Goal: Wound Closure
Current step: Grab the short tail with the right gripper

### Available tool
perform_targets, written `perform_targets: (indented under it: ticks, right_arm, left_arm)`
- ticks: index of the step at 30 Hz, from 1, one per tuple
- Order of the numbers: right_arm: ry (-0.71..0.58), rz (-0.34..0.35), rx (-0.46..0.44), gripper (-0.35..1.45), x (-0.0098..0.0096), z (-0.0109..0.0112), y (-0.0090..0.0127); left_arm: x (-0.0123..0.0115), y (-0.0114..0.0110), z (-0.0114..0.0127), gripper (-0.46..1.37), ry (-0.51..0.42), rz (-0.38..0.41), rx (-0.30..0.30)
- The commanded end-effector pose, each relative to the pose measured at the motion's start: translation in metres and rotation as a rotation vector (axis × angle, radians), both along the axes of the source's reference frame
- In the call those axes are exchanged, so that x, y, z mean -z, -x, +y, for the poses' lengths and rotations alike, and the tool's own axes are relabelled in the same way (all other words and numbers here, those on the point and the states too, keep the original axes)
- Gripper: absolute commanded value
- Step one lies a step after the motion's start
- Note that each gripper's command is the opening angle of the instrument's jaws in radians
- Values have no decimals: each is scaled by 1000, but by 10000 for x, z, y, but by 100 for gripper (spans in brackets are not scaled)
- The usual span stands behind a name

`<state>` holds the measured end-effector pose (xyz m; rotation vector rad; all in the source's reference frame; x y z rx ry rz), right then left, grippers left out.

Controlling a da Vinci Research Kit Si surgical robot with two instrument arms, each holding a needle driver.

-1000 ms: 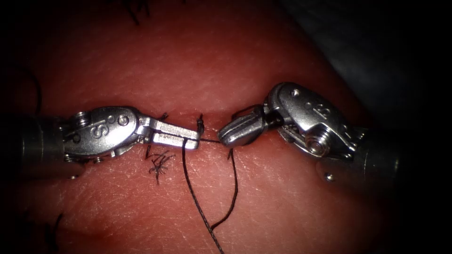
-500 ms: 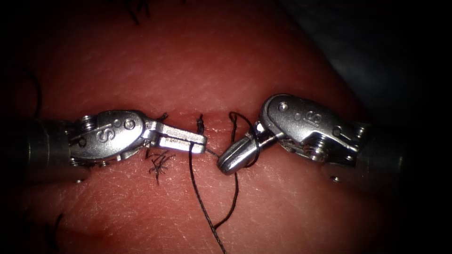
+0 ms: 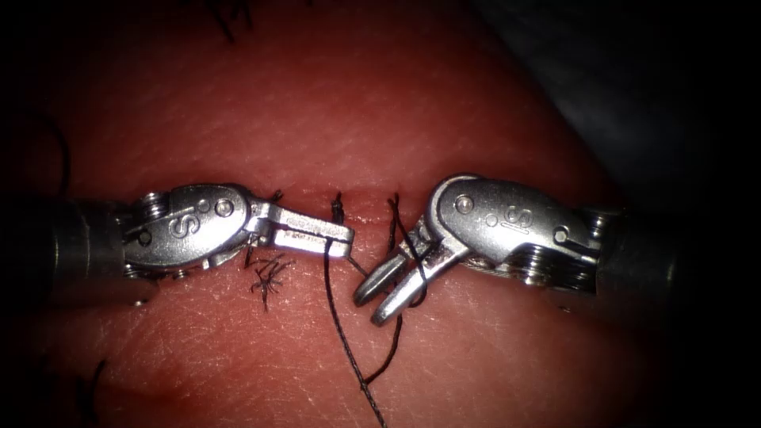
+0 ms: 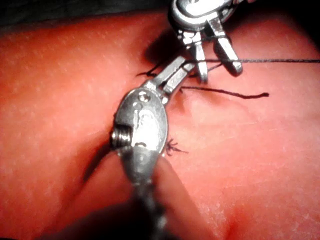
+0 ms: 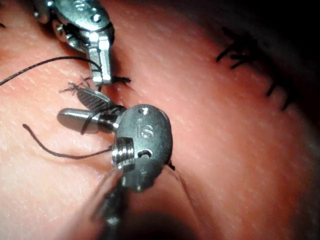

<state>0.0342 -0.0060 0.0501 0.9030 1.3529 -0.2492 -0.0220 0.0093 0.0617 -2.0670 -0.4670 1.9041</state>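
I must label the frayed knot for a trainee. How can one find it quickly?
Start at the left tool, jaws shut on the thread. Below its jaw hinge, on the tissue, sits the frayed knot. Unlike the long thread, it is a small spidery tuft of short ends.

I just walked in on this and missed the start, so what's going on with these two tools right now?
Two needle drivers are working over a cut in the tissue on a practice bench. The left tool has its jaws shut on the thread, which hangs down from its tip. The right tool has its jaws open, holding nothing, with a loop of thread wrapped around them. A finished knot with frayed ends sits left of the cut, just below the left tool.
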Motion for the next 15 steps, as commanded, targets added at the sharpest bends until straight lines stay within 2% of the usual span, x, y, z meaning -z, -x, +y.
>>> perform_targets:
  ticks: [1, 4, 8, 15]
  right_arm:
    - [4, -2, 9, 100, 0, 0, -1]
    - [19, -11, 29, 113, 1, -10, -4]
    - [38, -28, 58, 116, 4, -17, -6]
    - [57, -33, 82, 104, 7, -9, -7]
  left_arm:
    - [0, -1, 0, -35, 1, -4, -8]
    - [0, -1, -1, -35, 1, -4, -8]
    - [0, -1, -5, -35, 4, -3, -8]
    - [-1, -3, -7, -35, 6, -4, -11]
